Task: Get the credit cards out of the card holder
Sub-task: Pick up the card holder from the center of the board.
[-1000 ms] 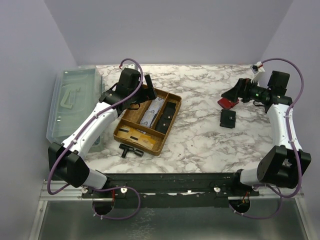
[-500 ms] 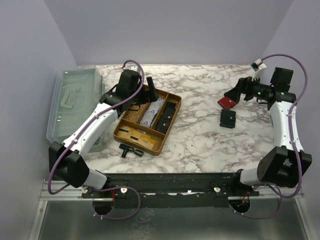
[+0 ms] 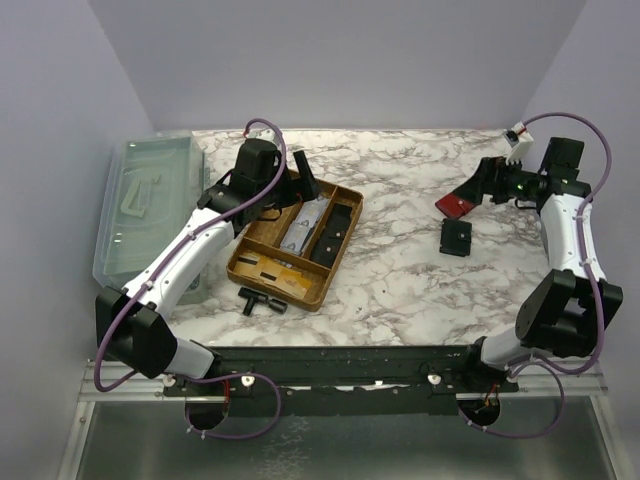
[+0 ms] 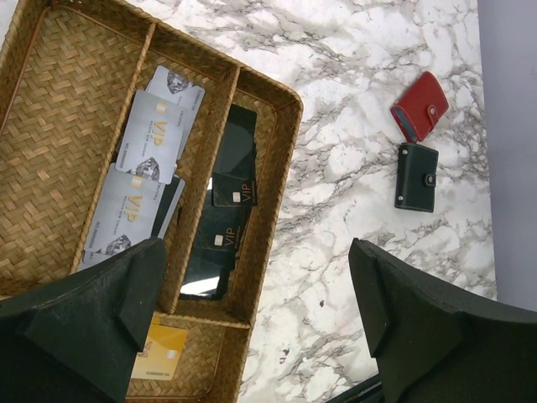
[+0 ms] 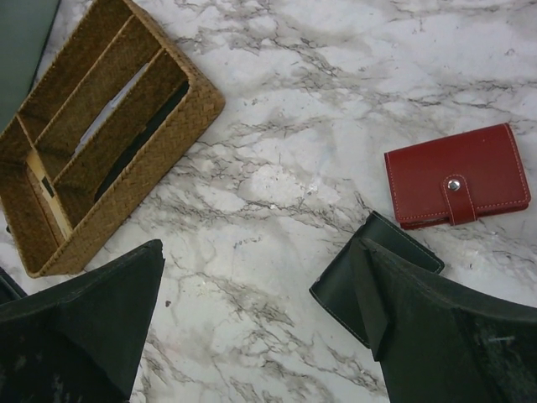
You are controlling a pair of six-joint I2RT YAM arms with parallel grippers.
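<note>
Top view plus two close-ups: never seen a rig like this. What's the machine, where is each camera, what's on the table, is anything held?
It is two small robot arms bolted at the near edge of a marble table. The wide picture comes from a fixed camera above and behind them. The other two come from wrist cameras, so the dark wedges at the bottom are each arm's own fingers. The left gripper hangs open over a wicker tray holding silver cards, black cards and a gold card. The right gripper hangs open near a red card holder, snapped shut, and a black card holder beside it. A clear plastic box sits at the left and a small black part lies by the tray. Neither gripper holds anything.
</note>
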